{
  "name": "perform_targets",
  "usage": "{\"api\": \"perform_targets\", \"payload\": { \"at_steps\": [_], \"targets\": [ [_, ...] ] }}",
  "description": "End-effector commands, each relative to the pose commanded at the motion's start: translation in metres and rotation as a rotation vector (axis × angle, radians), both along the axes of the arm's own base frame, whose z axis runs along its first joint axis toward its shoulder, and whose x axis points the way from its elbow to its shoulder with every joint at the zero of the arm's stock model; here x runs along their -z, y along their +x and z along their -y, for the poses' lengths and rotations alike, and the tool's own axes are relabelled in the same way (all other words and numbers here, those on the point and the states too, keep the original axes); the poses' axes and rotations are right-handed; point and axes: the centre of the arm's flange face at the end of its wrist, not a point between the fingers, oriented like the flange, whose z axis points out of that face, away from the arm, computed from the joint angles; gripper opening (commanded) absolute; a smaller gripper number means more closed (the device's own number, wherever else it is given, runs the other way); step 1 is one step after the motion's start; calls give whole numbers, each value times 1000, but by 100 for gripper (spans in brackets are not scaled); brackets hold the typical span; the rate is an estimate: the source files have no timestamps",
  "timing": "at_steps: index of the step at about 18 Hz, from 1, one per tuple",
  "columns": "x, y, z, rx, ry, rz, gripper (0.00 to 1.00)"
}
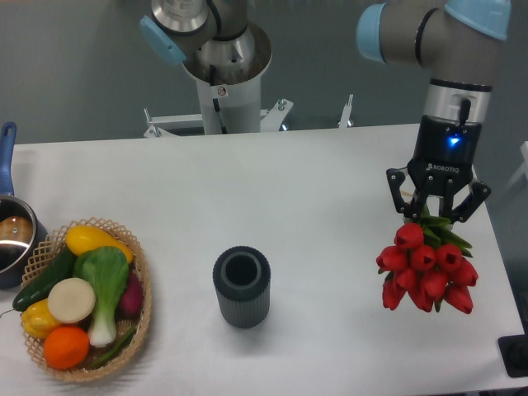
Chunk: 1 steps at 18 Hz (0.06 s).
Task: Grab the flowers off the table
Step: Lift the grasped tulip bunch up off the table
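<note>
Dangling flowers (426,270) near table's (247,190) right edge.

basket (140,318) left of vase (242,287), flowers (426,267) right

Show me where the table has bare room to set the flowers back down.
The widest bare stretch of the table runs across the back, from behind the basket to the gripper holding the flowers. Another lies between the dark cup and the flowers. The left edge is crowded: basket and pot.

Red flowers (425,270) (green stems); white table (272,198).
</note>
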Motion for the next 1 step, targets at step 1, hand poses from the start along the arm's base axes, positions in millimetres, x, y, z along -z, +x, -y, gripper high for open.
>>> {"api": "perform_targets", "payload": {
  "at_steps": [1],
  "targets": [
    [0,-1,1,-2,0,0,39]
  ]
}}
